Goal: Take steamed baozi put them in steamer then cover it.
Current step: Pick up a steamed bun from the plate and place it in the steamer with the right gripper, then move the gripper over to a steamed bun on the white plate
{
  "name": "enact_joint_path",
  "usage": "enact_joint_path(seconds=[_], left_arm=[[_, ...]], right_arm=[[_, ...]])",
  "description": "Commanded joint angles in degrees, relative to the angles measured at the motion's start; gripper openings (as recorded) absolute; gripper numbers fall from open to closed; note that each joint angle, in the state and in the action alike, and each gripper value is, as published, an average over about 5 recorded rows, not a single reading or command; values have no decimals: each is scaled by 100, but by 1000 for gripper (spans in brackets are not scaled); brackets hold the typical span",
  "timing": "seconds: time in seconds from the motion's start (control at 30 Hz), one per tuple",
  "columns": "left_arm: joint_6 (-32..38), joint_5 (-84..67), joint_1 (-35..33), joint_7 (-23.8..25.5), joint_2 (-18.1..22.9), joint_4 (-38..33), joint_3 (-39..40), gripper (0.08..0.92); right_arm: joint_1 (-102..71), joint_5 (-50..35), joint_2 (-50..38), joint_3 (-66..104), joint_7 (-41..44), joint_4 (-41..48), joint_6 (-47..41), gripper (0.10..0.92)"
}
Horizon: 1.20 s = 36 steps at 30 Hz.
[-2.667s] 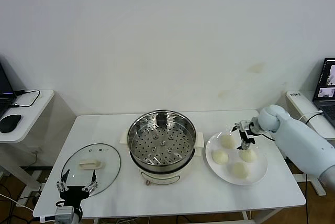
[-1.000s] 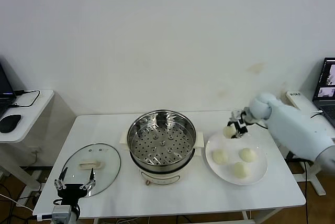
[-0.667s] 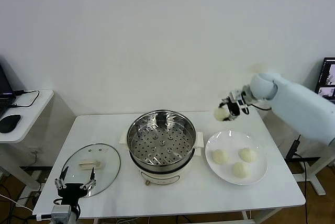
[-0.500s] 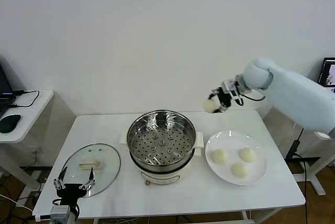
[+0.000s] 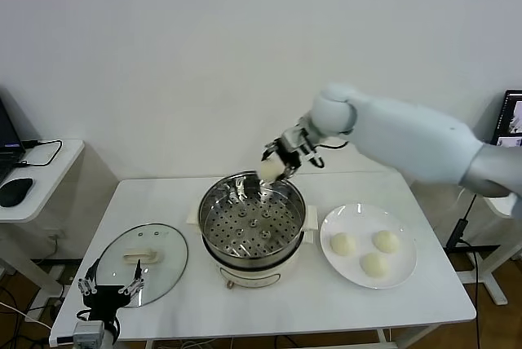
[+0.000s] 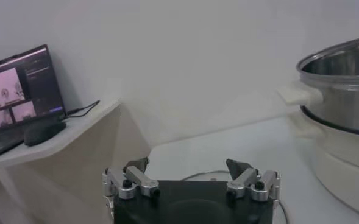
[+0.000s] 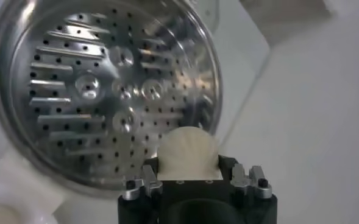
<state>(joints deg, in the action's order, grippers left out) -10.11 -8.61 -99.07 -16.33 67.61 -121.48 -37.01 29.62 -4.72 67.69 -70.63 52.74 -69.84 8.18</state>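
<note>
From across the room, the right gripper (image 5: 278, 161) hangs above the far rim of the steamer (image 5: 253, 220), its jaws closed on one baozi (image 5: 271, 169); three more buns (image 5: 364, 249) sit on the white plate (image 5: 406, 271), well off to the side of those jaws, and the cover (image 5: 143, 258) lies flat on the table (image 5: 310, 304) by the left gripper (image 5: 107, 290), which waits at the near edge with its jaws spread wide. From the left wrist, those empty jaws frame a strip of table, with the steamer wall (image 6: 344, 91) well beyond them. From the right wrist, the bun (image 7: 188, 153) is pinched between the jaws, and the perforated tray (image 7: 100, 91) lies below and ahead, the rim almost directly under the bun. To me the risk is letting go here: so close over the rim, the bun could clip the steel edge and roll out onto the table; a hard squeeze might also dent it
</note>
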Motion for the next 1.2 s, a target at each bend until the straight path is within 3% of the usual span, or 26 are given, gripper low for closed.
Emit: enact_joint_path(seconds=[0.03,0.23,0.63,0.87,1.0,1.1,1.2], left_arm=[[-1,1,0,0,3,-7,2,823],[1,7,8,-2,22,-30,10,823],[12,4,67,-3,13,28,17,823],[10,7,77,-4,19,5,30,823],[6,12,84,-4,25,2,34,823],[1,12,79,3,14,-20,33,823],[-6,4,75,13,-7,-63,21,823]], right_arm=[[-189,970,757,-545,-124,421,868,611],[-405,1668,913,-449,-292,933,1376,611],[-624,2144,1161,-244,-623,1436,1861,626],[-484,1834,1061,-170,-585,1288,1815,747],[16,778,685,-154,-155,636,1077,814],[438,-86,164,-191,275,-114,-63,821],[669,-370,-510,-158,490,-782,-1179,822]])
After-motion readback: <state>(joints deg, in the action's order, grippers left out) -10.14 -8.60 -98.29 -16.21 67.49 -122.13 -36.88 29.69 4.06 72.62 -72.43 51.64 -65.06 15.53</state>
